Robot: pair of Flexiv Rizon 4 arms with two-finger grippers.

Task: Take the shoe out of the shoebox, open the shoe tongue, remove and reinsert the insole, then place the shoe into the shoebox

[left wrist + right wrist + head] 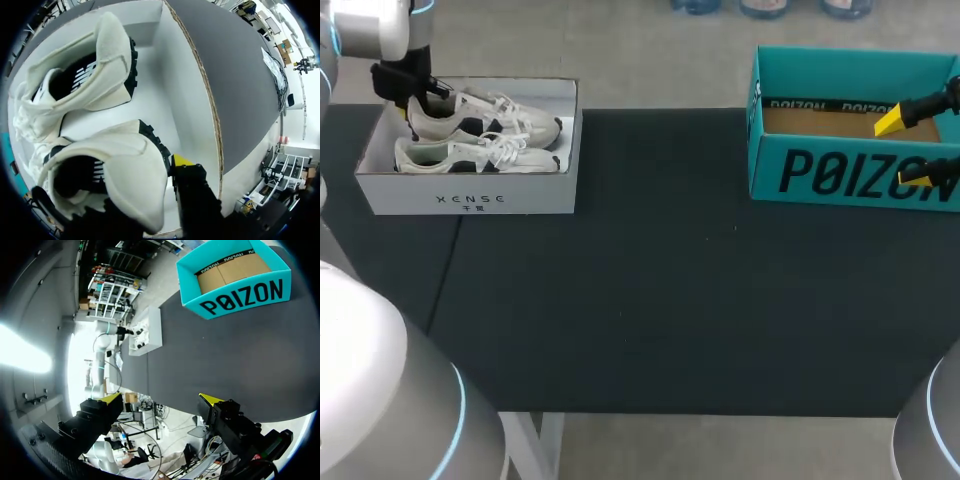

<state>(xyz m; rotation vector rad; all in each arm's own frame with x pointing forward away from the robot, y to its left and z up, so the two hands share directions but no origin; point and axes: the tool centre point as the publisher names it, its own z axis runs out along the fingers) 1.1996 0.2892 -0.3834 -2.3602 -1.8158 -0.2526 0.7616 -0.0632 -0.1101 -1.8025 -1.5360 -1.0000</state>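
Observation:
Two white sneakers with black trim lie in a white shoebox [470, 195] at the table's far left. My left gripper [405, 92] is down in the box at the heel end of the rear shoe [480, 115]. The front shoe [470, 155] lies beside it. In the left wrist view my left gripper [150, 175] is shut on the heel collar of the held shoe [125, 165]. One yellow tip is outside the heel and the other finger is hidden inside. The second shoe [100, 65] lies ahead. My right gripper [905, 150] [161, 399] is open and empty in front of the teal box.
A teal open box [850, 60] [235, 295] with a bare brown floor stands at the far right. The shoebox's short wall [182, 90] runs close beside my left fingers. Black matting [660, 280] covers the table between the two boxes.

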